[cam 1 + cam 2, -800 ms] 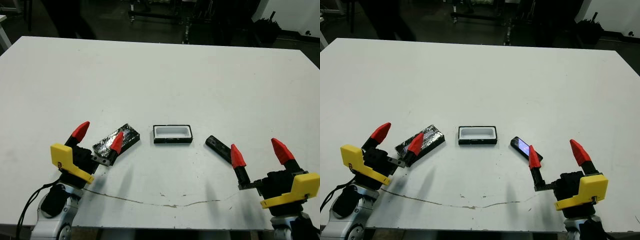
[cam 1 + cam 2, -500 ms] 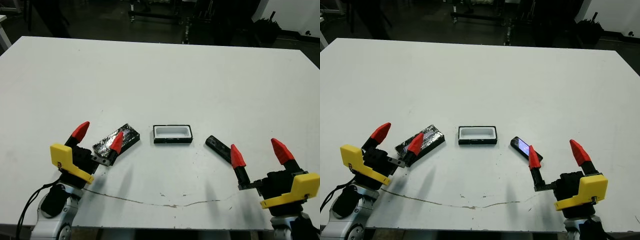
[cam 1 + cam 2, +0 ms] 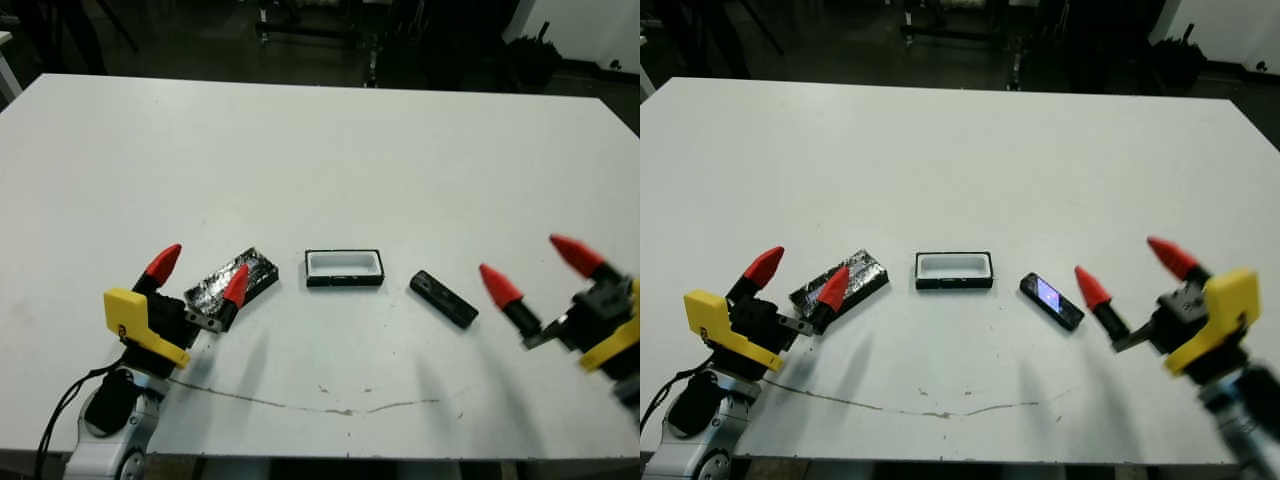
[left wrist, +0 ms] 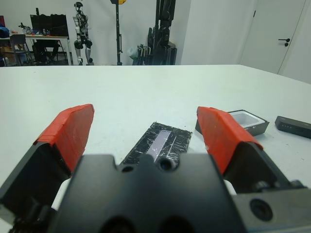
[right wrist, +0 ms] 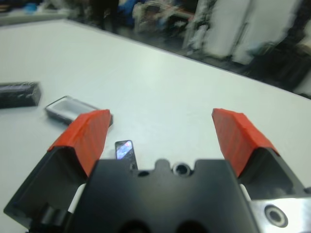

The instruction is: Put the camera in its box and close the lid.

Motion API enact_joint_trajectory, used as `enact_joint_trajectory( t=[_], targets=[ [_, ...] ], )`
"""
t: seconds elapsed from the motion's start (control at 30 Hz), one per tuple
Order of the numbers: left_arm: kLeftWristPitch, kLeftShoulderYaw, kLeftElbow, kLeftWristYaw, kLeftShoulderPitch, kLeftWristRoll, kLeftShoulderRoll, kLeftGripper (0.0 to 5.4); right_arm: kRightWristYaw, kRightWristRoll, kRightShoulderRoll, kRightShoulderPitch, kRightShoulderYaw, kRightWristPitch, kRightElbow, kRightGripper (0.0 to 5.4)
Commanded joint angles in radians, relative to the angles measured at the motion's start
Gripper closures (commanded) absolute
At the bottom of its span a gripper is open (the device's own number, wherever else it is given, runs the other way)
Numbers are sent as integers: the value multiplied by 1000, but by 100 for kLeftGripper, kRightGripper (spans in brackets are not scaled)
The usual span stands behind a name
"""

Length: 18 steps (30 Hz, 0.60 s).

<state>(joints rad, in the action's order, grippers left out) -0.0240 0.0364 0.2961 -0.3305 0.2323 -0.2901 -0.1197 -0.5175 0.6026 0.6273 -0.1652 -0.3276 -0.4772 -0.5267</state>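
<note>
While camera [image 3: 443,298] lies outside box [image 3: 345,268].

1. We note the table [image 3: 320,140] as a smooth, matt white surface, marked near its front edge by a thin dark crack-like line.
2. The lid [image 3: 232,281] looks glossy black, with crinkly silvery reflections.
3. The box [image 3: 344,268] has black outer walls and a smooth white lining.
4. The camera [image 3: 1051,301] is mostly matt black; one face gives a bluish sheen.
5. Left hand [image 3: 198,274] and right hand [image 3: 541,268]: matt red fingertips, yellow plastic-looking housings, black bodies.
</note>
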Motion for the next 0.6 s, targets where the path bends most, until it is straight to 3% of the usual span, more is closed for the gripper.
enact_joint_trajectory(
  t=[0.03, 0.4, 0.6],
  targets=[
    [10, -6, 4, 10, 9, 12, -2, 1, -69, 50, 75, 75, 5, -93, 61, 0],
    [7, -9, 8, 13, 17, 13, -8, 1, -136, 104, 95, 159, 83, -263, 134, 0],
    [3, -9, 5, 16, 15, 12, -4, 1, -150, 85, 109, 186, 115, -305, 154, 0]
  ],
)
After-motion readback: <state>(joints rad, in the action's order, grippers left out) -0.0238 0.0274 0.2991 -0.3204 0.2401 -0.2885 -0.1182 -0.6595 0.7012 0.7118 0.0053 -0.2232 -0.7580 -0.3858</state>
